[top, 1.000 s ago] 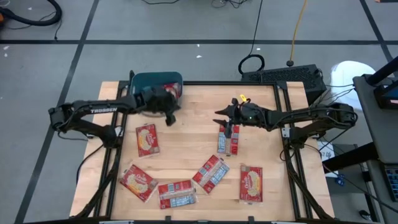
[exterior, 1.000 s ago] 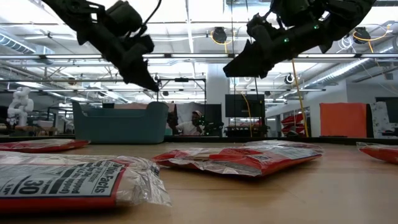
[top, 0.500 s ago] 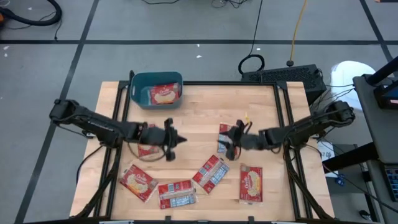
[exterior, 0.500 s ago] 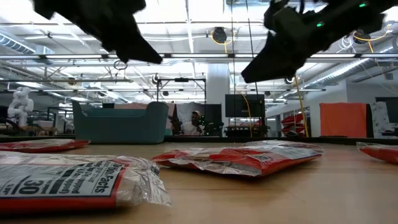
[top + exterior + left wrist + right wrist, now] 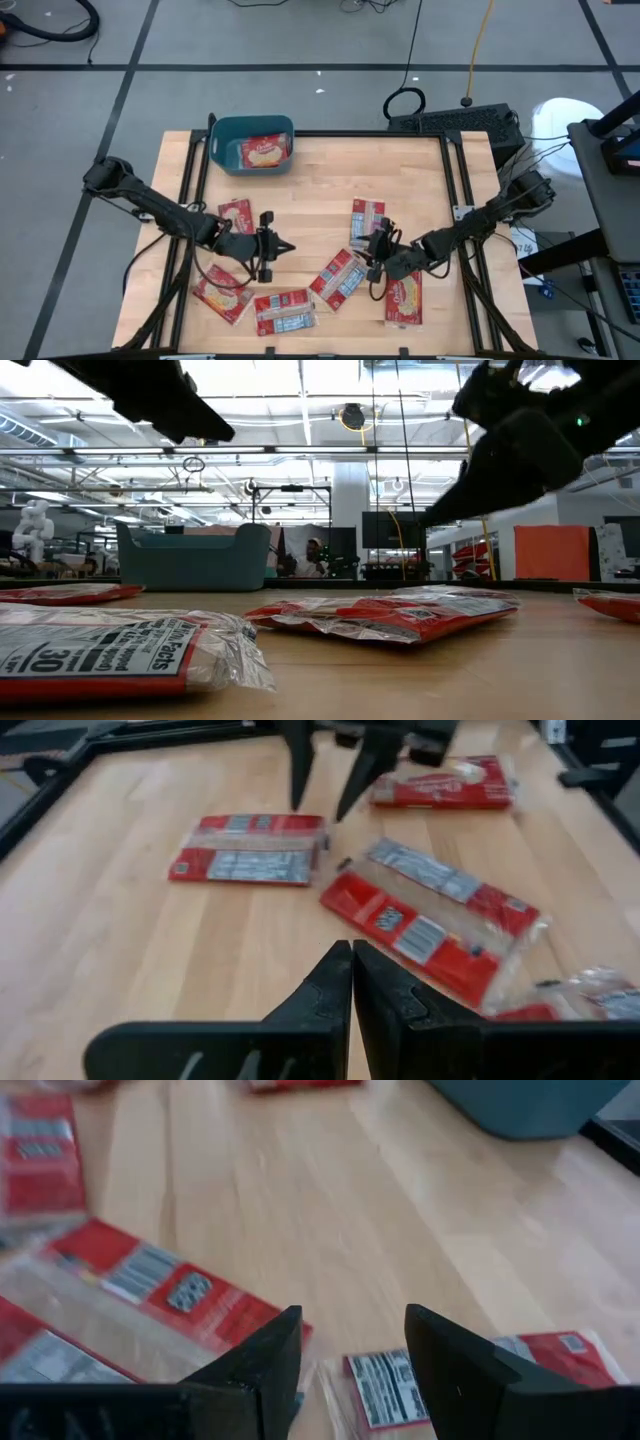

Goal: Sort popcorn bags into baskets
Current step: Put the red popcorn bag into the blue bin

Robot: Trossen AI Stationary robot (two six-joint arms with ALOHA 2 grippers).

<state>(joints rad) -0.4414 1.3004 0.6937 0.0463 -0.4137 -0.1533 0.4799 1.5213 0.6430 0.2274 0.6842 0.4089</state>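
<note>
A teal basket (image 5: 250, 145) stands at the table's far left with one red popcorn bag (image 5: 265, 152) lying in it. Several more red bags lie flat on the wood: (image 5: 236, 215), (image 5: 367, 220), (image 5: 340, 278), (image 5: 285, 310), (image 5: 222, 292), (image 5: 404, 296). My left gripper (image 5: 282, 246) is shut and empty, above the bare wood between the bags, pointing toward the table's right; its wrist view shows the tips together (image 5: 352, 958). My right gripper (image 5: 372, 250) is open and empty, pointing toward the table's left, over the near end of one bag (image 5: 367, 220) and beside another (image 5: 340, 278). The two grippers face each other.
The basket shows in the low view (image 5: 195, 557) far back. Black frame rails (image 5: 462, 250) run along the table's left and right sides. Bare wood lies between the basket and the bags.
My left gripper has left the basket and gone toward the table's near edge and its middle; one bag now lies uncovered in the basket. My right gripper has gone from the far middle toward the near edge, down to the bags.
</note>
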